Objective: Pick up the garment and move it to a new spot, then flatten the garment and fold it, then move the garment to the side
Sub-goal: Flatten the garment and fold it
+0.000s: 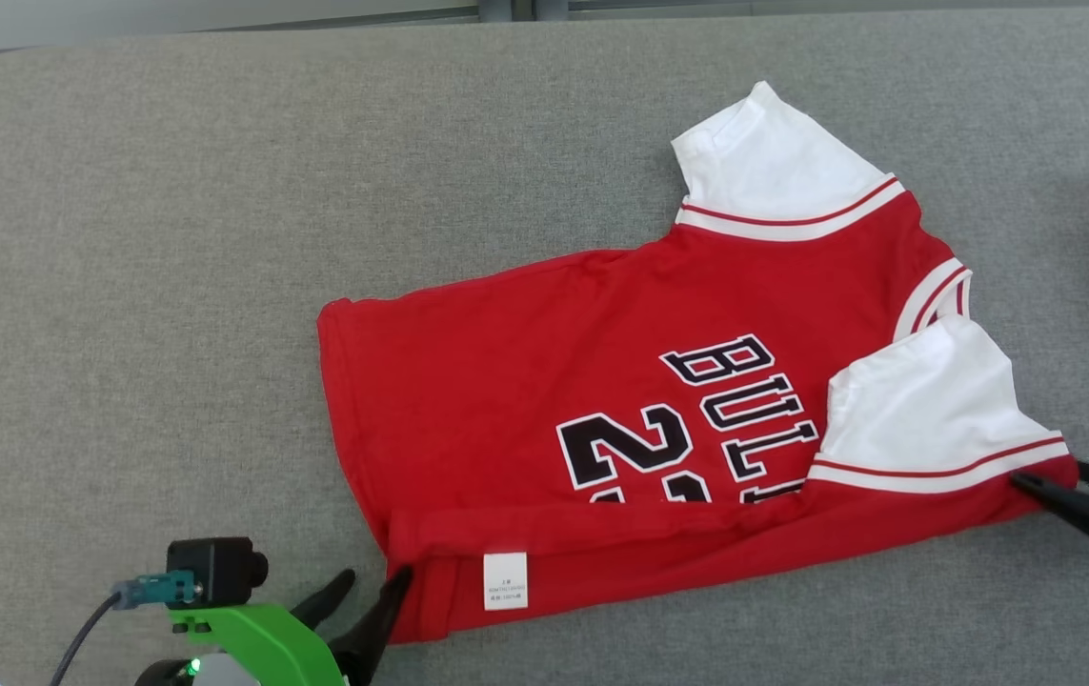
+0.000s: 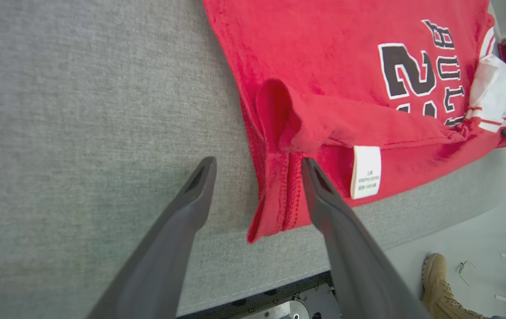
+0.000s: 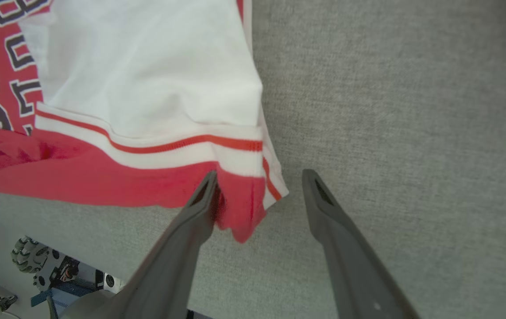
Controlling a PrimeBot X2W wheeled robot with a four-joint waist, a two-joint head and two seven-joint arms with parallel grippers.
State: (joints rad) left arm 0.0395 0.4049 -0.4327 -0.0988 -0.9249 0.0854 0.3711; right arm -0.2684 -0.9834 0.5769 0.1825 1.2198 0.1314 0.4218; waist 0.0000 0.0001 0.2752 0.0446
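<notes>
Red jersey [image 1: 506, 410] lies flat on the grey surface [image 1: 125, 238] — left tool [image 2: 258, 163] released, hem corner between its spread fingers; right tool [image 3: 261, 174] released too — sleeve-side corner touching one finger

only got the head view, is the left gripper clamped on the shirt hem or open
Observer: Open. In the left wrist view the left gripper has its fingers apart, with the shirt hem loose between them.
Operator: and the right one
Observer: Open too. The right gripper straddles the sleeve corner, with one finger touching it.
Operator: anything below the table edge
Observer: A person's boot is on the floor beyond the table.
</notes>
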